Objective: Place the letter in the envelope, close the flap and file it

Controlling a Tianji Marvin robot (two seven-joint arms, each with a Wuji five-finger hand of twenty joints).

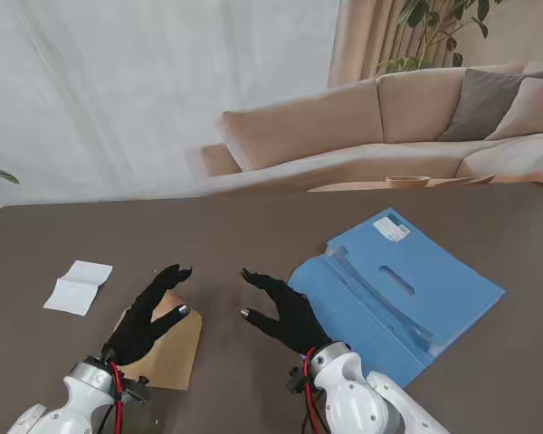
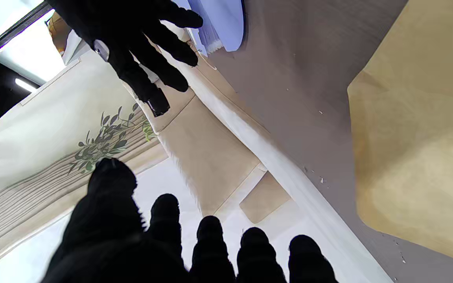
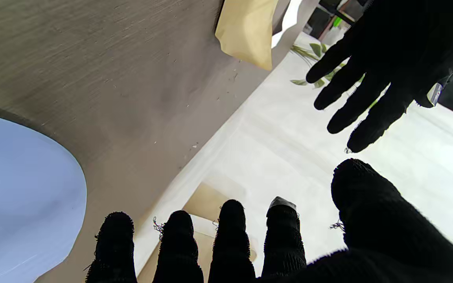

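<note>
On the dark brown table (image 1: 253, 235) the robot holds both hands in black gloves a little over the surface, and both grasp nothing. The left hand (image 1: 147, 316) has its fingers spread and stretched out; it hovers over the brown kraft-paper envelope (image 1: 174, 354), which lies flat on the table near the robot. In the stand's view the hand covers the left part of the envelope, and from this view one cannot tell if the palm touches the paper. In the left wrist view the envelope (image 2: 419, 133) shows as a wide tan sheet to one side of the fingertips (image 2: 210, 228), and these point past it into the room.

The folded white paper letter (image 1: 78, 287) lies on the table to the left of the left hand and a little farther from the robot, apart from the envelope and from both hands.

The right hand (image 1: 288, 312) is also open, with fingers apart, between the envelope and the open blue plastic file folder (image 1: 398, 289). The folder lies flat on the right side of the table, just beside this hand, and carries a small white label (image 1: 392, 229) at its far corner. In the right wrist view the folder's pale blue edge (image 3: 26, 196) is beside the fingers (image 3: 232, 236).
</note>
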